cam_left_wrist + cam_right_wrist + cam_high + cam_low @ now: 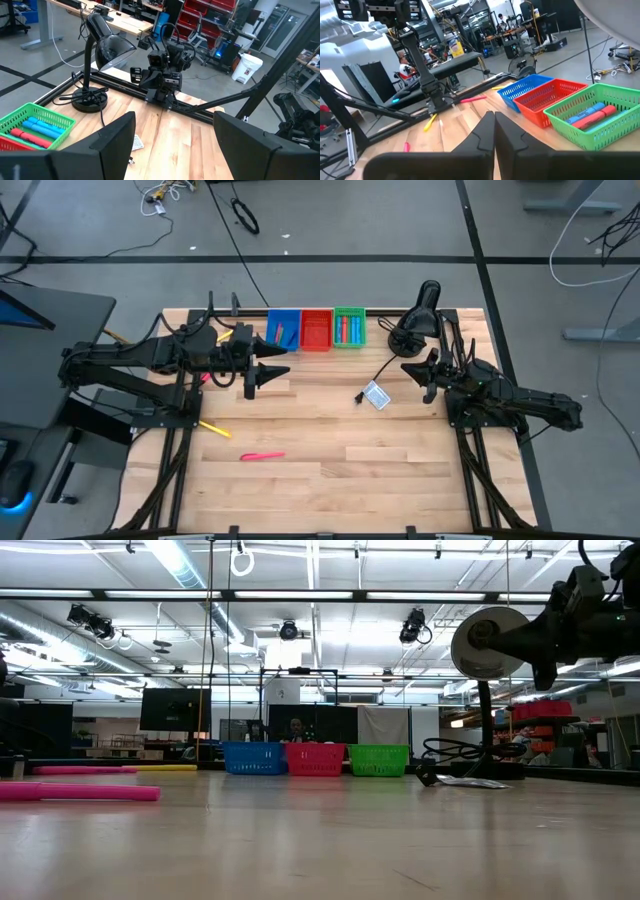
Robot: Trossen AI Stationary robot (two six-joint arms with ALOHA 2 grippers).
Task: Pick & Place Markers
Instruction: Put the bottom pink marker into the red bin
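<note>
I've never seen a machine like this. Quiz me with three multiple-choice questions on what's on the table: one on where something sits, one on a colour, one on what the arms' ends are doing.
1. Where is the desk lamp?
A. At the table's far edge, right of the three bins
B. Between the blue and red bins
C. At the near left corner

2. Which colour is the bin holding the blue and red markers?
A. Blue
B. Red
C. Green

3. How do the two tools stand?
A. Both wide open
B. Left tool open, right tool shut
C. Both clamped on markers

Answers:
1 A, the high view shows it just right of the green bin.
2 C, both wrist views show them lying in the green mesh.
3 B, the left fingers stand apart with nothing between them; the right fingers meet.
</note>
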